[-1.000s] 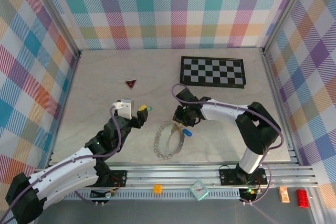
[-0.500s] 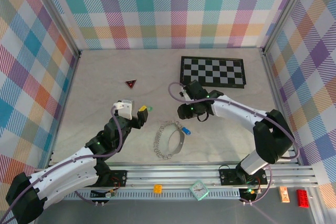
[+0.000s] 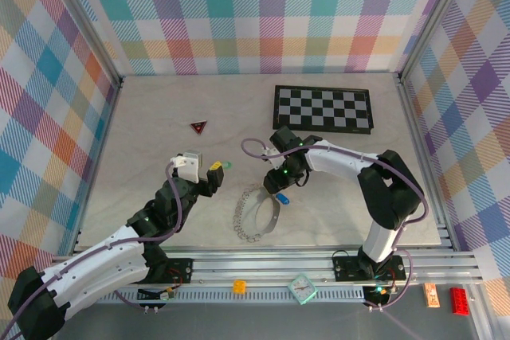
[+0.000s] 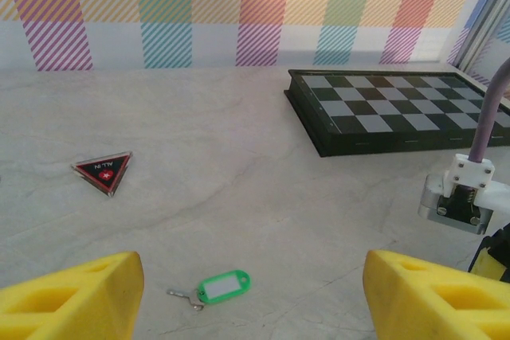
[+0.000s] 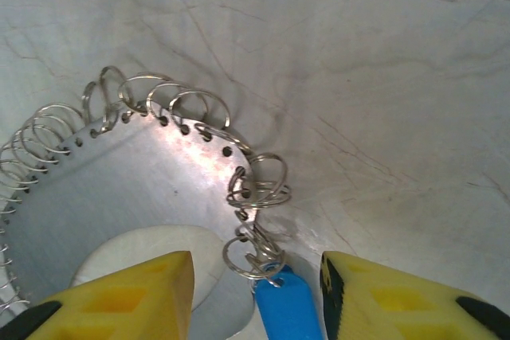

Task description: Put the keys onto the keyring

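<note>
- Left jaws: spread wide over the tabletop point(image 4: 239, 157); mint-green key point(image 4: 223, 286) lies below and ahead of them, untouched.
- Right jaws: spread; blue key point(image 5: 287, 308) between them, touching keyring point(image 5: 103, 189) just ahead.

A black-and-white checkerboard point(image 3: 323, 108) was laid flat at the far right of the pale table point(image 3: 151, 157). A dark red triangle point(image 3: 198, 127) was set well apart, to its left.
</note>
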You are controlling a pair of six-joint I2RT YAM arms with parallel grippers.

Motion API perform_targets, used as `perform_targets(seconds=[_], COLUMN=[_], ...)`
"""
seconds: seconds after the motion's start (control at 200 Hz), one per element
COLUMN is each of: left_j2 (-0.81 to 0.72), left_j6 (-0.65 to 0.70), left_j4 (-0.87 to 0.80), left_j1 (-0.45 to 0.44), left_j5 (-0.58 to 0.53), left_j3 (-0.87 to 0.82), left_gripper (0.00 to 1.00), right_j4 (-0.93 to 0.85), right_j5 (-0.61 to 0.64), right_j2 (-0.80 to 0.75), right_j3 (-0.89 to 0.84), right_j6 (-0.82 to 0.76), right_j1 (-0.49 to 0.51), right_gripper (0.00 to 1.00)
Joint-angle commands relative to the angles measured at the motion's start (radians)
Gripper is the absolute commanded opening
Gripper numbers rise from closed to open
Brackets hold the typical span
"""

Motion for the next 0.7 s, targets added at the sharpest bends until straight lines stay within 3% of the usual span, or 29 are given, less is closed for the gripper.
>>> perform_targets(seconds=[0.0, 0.695], left_j2=[-0.012, 0.001], left_j6=[0.0, -0.001], left_j4=[-0.001, 0.0], left_j1=[0.01, 0.009], left_j5=[0.007, -0.003], left_j3=[-0.012, -0.009], left_gripper=[0.72, 0.72], right_j4=[-0.004, -0.07], right_j5=[-0.055, 0.084], right_j2=[0.017, 0.026], right_j3=[0.012, -0.028], right_j6=[-0.036, 0.01], right_j1=[0.002, 0.018], right_gripper=[0.44, 0.44])
